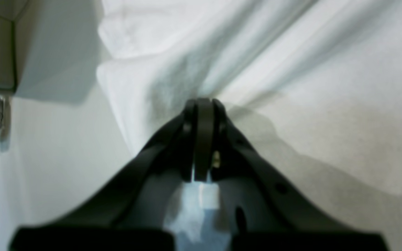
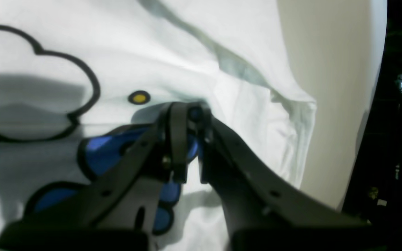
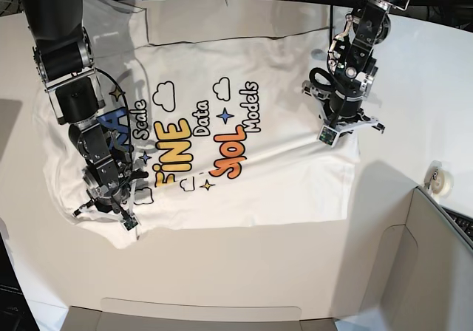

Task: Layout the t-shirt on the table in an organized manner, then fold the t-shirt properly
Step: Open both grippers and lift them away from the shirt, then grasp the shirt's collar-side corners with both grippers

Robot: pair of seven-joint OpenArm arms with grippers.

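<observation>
The t-shirt (image 3: 222,139), soft, light and easily wrinkled, lies print-up on the table (image 3: 244,272). Left gripper (image 1: 203,104) and right gripper (image 2: 187,108) each pinch cloth toward opposite sides, seemingly sound holds.

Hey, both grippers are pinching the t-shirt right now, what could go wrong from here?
1. The t-shirt lies print up with ridges running toward the left gripper; uneven pulling may deepen those wrinkles.
2. The right gripper seems to hold only a small bunch of cloth near the blue lettering, so it might slip out.
3. The cloth's side nearest the right gripper lies close to the table edge and could get dragged over it.
</observation>
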